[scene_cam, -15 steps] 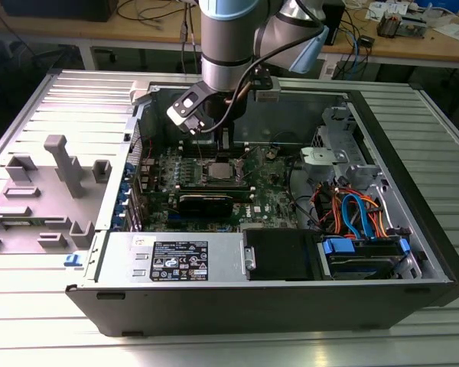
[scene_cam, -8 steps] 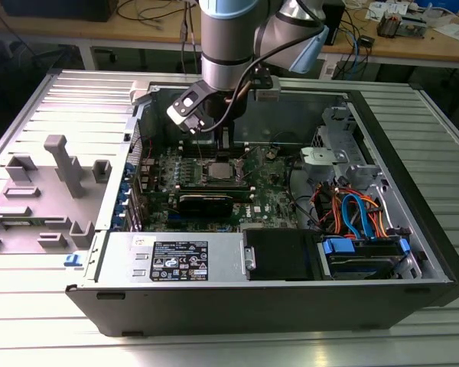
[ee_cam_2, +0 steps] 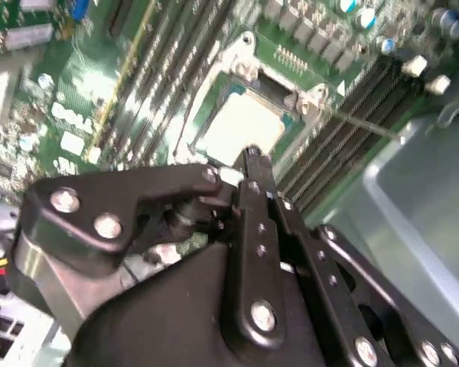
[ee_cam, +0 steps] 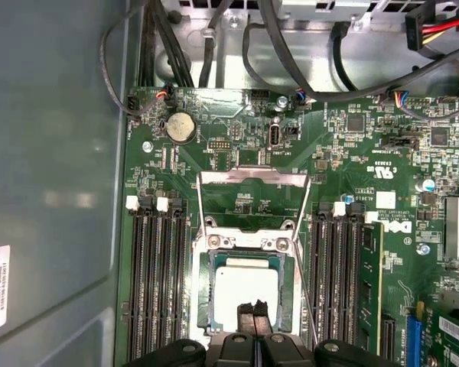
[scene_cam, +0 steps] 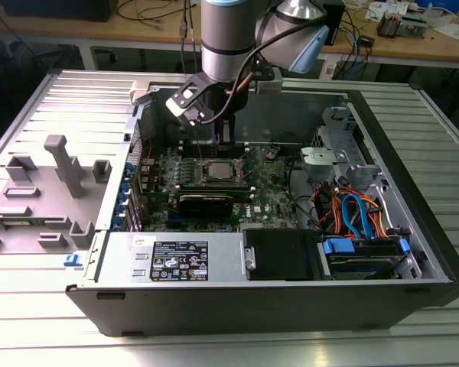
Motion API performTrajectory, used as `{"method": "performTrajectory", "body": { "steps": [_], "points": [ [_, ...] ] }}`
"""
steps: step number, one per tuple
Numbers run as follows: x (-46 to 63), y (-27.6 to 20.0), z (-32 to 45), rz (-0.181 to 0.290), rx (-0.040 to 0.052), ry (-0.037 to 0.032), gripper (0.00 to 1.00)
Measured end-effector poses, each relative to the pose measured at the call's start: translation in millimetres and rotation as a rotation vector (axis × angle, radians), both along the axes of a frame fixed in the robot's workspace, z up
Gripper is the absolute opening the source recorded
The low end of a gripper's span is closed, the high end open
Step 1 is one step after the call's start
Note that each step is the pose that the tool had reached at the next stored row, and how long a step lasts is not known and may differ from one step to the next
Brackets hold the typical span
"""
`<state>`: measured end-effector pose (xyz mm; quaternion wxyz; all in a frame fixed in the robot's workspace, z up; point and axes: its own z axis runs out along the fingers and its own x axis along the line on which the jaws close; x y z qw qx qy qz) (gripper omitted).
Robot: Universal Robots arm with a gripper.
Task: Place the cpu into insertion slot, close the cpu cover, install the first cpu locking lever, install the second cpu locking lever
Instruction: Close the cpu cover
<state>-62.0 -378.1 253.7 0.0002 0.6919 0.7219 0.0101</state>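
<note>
The cpu [ee_cam: 245, 287] lies flat in the insertion slot [ee_cam: 201, 294], its silver top showing in both wrist views [ee_cam_2: 241, 126]. The cpu cover [ee_cam: 251, 178], a thin metal frame with a window, stands tilted up and open on the far side of the slot. A thin wire locking lever [ee_cam: 307, 306] sticks up beside the slot. My gripper [ee_cam: 254, 310] hovers just over the cpu's near edge, fingers pressed together with nothing between them; it also shows as [ee_cam_2: 250, 157]. In the exterior view the gripper [scene_cam: 220, 141] hangs above the slot [scene_cam: 216, 170] inside the open computer case.
Long black memory slots [ee_cam: 157, 283] flank the socket on both sides. The grey case wall [ee_cam: 53, 191] rises close by. Cables [scene_cam: 352, 214] and drive bays fill the exterior view's right. A memory module stands on the board; a grey fixture [scene_cam: 53, 183] sits outside the case.
</note>
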Motion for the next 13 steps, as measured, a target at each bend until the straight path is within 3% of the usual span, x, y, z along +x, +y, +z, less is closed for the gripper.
{"method": "performTrajectory", "body": {
  "steps": [13],
  "points": [
    [0.0,0.0,0.5,0.000,-0.0009,-0.0001,0.11]
  ]
}}
